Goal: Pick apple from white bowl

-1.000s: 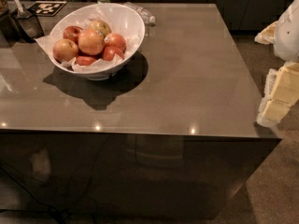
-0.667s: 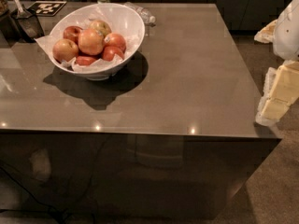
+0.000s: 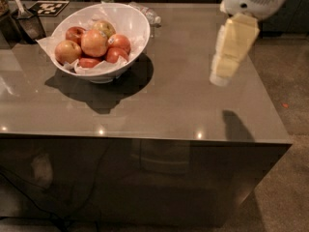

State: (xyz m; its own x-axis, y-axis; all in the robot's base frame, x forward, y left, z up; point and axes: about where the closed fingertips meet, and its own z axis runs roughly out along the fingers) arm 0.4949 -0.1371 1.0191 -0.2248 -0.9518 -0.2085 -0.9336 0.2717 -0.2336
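The white bowl (image 3: 130, 23) stands at the back left of the grey table, lined with crumpled white paper. Several apples lie in it. The apple (image 3: 94, 42), the largest, pale orange-pink with a yellowish blush, sits in the middle on top. A slightly smaller orange-red apple (image 3: 67, 51) is at its left and darker red apples (image 3: 119, 43) at its right. My gripper (image 3: 219, 79) hangs above the right part of the table with its cream fingers pointing down, far to the right of the bowl and empty.
The grey table (image 3: 174, 105) has its right edge close beside the gripper and its front edge near me. A clear plastic bottle (image 3: 147, 14) lies behind the bowl. A dark container with a utensil (image 3: 29, 23) and a marker tag (image 3: 48, 7) are at the back left.
My arm has swung in from the right edge to above the table's right part. The view has not changed. The apples have not moved.
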